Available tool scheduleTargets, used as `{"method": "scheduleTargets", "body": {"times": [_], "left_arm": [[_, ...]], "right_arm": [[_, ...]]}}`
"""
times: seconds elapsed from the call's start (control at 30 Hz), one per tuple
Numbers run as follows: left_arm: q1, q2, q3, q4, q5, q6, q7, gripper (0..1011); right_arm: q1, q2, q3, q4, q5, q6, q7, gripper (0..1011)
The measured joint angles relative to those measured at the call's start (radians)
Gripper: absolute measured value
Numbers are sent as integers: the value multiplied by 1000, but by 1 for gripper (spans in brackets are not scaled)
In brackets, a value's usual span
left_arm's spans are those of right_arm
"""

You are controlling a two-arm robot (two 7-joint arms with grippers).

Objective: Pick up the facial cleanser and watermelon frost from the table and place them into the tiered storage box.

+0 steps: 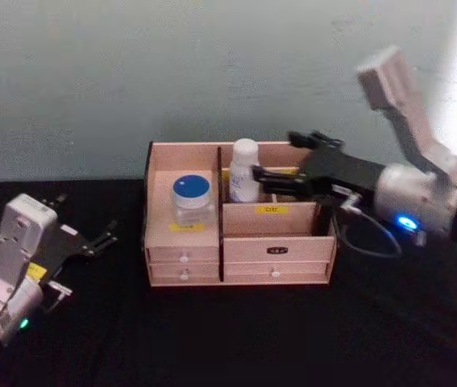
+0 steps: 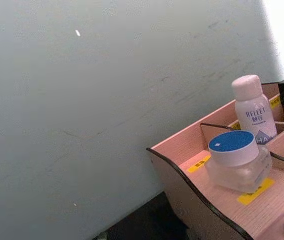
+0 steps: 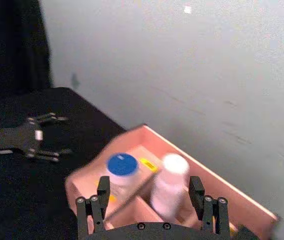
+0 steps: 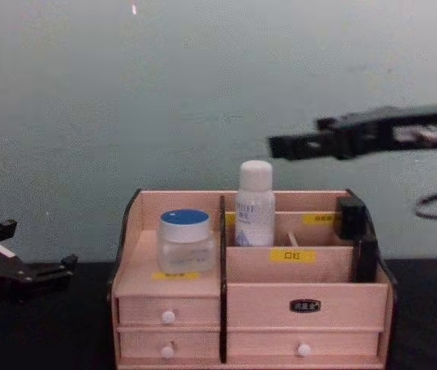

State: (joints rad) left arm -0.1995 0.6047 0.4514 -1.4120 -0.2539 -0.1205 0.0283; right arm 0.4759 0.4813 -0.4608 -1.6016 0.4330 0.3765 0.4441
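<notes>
facial cleanser (image 1: 244,171) and watermelon frost (image 1: 190,199) inside tiered storage box (image 1: 276,248), right gripper (image 1: 280,182) jaws released

Cleanser (image 1: 244,171), frost jar (image 1: 190,197) upright in box (image 1: 276,248)

The bottle (image 2: 253,110) carries pale blue lettering on its front; in the left wrist view the top line looks like "HELLET", though the letters are not sure, and a smaller line of characters under it cannot be made out. The box (image 4: 249,304) has several yellow labels. The one on the front wall of its middle compartment (image 4: 291,255) bears two characters that look like "口红". The other yellow labels, under the jar (image 4: 186,240) and along the back wall, are too small to read. A small dark plate (image 4: 305,306) on the front wall above the right drawer has marks that cannot be read. The jar's blue lid shows a small white mark, not legible.
</notes>
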Motion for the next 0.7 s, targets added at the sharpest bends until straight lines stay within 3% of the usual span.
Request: {"method": "scheduleTargets", "body": {"times": [0.17, 0.3, 0.5, 0.7], "left_arm": [[0, 0, 0, 0, 0, 0, 0, 1001], [0, 0, 0, 0, 0, 0, 0, 1001], [0, 0, 0, 0, 0, 0, 0, 1001], [0, 0, 0, 0, 0, 0, 0, 1002]], "right_arm": [[-91, 32, 52, -28, 5, -49, -65, 1002], [-146, 35, 84, -34, -7, -79, -118, 1002], [-208, 14, 123, -19, -64, -128, -221, 1002], [-235, -11, 145, 10, -103, -152, -286, 1002]]}}
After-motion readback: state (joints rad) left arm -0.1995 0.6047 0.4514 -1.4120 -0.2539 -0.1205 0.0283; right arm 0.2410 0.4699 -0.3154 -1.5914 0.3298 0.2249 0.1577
